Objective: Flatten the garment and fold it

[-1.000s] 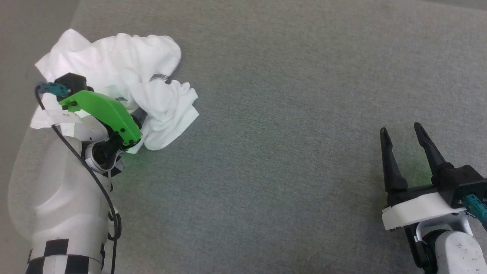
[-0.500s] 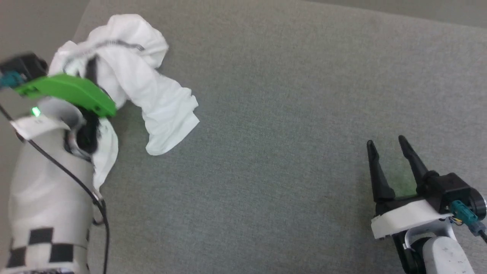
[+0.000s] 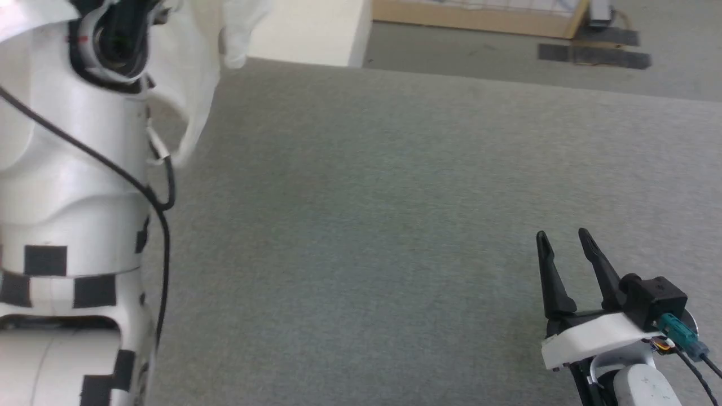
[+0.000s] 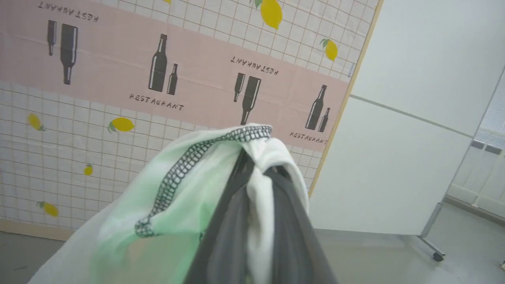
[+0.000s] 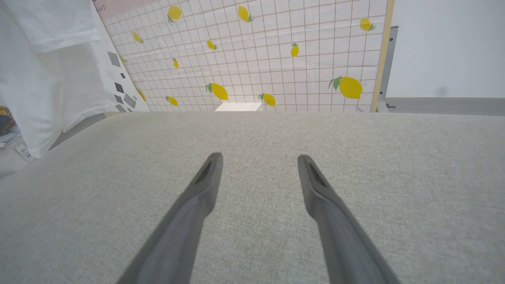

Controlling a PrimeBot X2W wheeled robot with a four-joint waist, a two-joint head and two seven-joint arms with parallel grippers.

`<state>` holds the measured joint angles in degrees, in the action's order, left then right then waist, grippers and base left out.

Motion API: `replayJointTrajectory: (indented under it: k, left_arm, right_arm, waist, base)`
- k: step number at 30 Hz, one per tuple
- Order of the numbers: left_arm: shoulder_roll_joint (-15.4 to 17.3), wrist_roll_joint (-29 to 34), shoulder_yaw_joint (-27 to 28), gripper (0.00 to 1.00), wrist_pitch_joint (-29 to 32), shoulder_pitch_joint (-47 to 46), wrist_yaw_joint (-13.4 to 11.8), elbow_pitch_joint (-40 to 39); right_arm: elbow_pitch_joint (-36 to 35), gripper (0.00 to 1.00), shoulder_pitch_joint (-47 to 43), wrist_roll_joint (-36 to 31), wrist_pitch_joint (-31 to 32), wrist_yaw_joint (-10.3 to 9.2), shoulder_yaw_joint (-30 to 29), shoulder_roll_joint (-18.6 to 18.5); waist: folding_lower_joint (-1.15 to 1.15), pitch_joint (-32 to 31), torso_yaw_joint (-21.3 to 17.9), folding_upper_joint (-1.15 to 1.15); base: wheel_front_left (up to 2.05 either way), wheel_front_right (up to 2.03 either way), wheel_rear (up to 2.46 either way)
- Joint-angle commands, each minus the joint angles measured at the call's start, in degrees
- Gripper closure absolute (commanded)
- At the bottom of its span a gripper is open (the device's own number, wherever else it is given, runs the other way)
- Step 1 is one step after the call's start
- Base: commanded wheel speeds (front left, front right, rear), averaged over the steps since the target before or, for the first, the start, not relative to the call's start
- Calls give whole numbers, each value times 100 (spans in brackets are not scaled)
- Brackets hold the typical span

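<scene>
Garment (image 4: 185,177): one white shirt, bunched, hanging from the left gripper and clear of the surface; it is well away from the right gripper, off to that gripper's left side.
Left gripper (image 4: 258,165): nearly closed, its two dark fingers pinching a fold of the white cloth between them.
Left arm (image 3: 73,169): the forearm stands upright with the wrist high, and cloth drapes down beside it; the gripper points out toward a printed backdrop (image 4: 118,90) of bottles and lemons.
Seam (image 4: 177,169): one dark stitched line, running over the cloth just left of the left gripper's fingers and up to their tips.
Right gripper (image 3: 563,233): two fingers spread wide, holding nothing.
Right arm (image 3: 637,389): low, with the fingers reaching forward over the surface; whether they touch it cannot be told.
Surface (image 3: 366,225): one grey woven top, spreading beneath and ahead of the right gripper.
White box (image 3: 316,31): one, past the far edge of the surface, well ahead of the right gripper.
Count: one shirt, two grippers, four fingers, one box.
</scene>
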<state>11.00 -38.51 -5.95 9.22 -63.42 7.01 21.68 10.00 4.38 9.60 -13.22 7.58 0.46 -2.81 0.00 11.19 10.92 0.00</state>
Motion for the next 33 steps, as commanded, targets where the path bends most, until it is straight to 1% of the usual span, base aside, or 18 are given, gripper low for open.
replayJointTrajectory:
  k: [1,5,8,11,17,21,24,27,28,29,31,33]
  left_arm:
    - [-119,-162,-22,100,27,-151,28,-91]
    - [-416,-547,-137,100,284,-235,33,-298]
    - [-495,-584,-395,100,542,-61,35,-395]
    - [-542,-528,-707,100,772,330,27,-425]
    - [-602,-322,-1437,100,1127,1553,-11,-325]
    - [-595,-182,-1995,100,1462,2531,-62,-64]
    - [-561,-13,-2438,100,1755,3156,-135,204]
    - [-576,6,-2672,100,1947,3600,-226,406]
    - [-585,-25,-2711,47,2007,3717,-254,460]
    - [-598,-76,-2703,0,2019,3791,-278,482]
    - [-629,-222,-2636,0,2017,3896,-319,451]
    - [-666,-488,-2445,0,1969,3956,-351,281]
  right_arm:
    - [48,0,-35,52,-71,-9,-2,-7]
    - [162,0,-43,130,-123,-9,-15,-7]
    - [226,0,-63,182,-147,-9,-55,-7]
    - [261,0,-105,208,-162,-9,-97,-7]
    - [271,0,-171,207,-173,-9,-157,-7]
    - [246,0,-184,205,-175,-9,-181,-7]
    - [248,0,-187,215,-176,-9,-183,-7]
    - [248,0,-179,235,-176,-9,-160,-7]
    - [246,0,-174,244,-177,-9,-155,-7]
    - [247,0,-171,248,-177,-9,-152,-7]
    - [253,0,-167,260,-177,-9,-141,-7]
    - [258,0,-175,262,-177,-9,-142,-7]
  waist:
    - [0,-385,-555,0]
    - [0,-465,-865,0]
    - [0,-499,-1027,0]
    - [0,-522,-1129,0]
    - [0,-520,-1207,0]
    - [0,-492,-1216,0]
    - [0,-469,-1180,0]
    - [0,-449,-1127,0]
    - [0,-441,-1102,0]
    - [0,-439,-1082,0]
    - [0,-453,-1044,0]
    - [0,-482,-1000,0]
  base:
    - [0,0,0]
    - [0,0,0]
    - [0,0,0]
    - [0,0,0]
    - [0,0,0]
    - [0,0,0]
    - [0,0,0]
    - [0,0,0]
    - [0,0,0]
    - [0,0,0]
    - [0,0,0]
    - [0,0,0]
